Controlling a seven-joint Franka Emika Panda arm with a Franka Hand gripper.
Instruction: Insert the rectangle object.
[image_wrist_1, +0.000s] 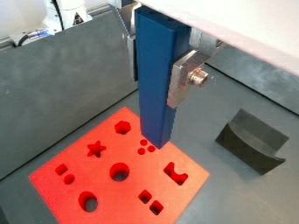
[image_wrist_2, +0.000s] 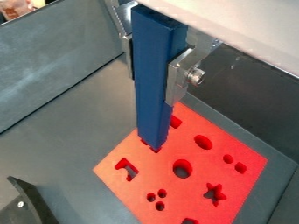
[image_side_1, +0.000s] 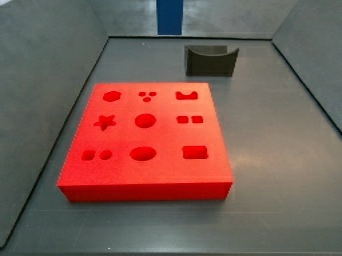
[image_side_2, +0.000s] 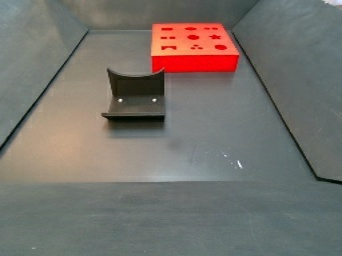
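The gripper (image_wrist_1: 162, 72) is hanging above the red foam block (image_wrist_1: 117, 171) in both wrist views, its silver finger plates (image_wrist_1: 184, 79) clamping the rectangle object (image_wrist_1: 158, 79), a long blue bar standing upright; the bar's lower end is hovering over the block's top face, apparently clear of it, though the gap is hard to judge from these angles. In a wrist view the bar's tip is sitting over the block's edge area near a square hole (image_wrist_2: 176, 122). In a side view only a short stretch of the blue bar (image_side_1: 170, 14) is showing at the upper frame edge, beyond the far side of the block (image_side_1: 147, 135); the gripper itself is out of that frame. The block is lying flat on the dark floor, its star, round and square cutouts facing up. The dark grey notched block (image_side_1: 210, 60) is standing apart from the red block on the floor; in a side view it (image_side_2: 134, 96) is nearer the camera, with the red block (image_side_2: 194, 47) behind it.
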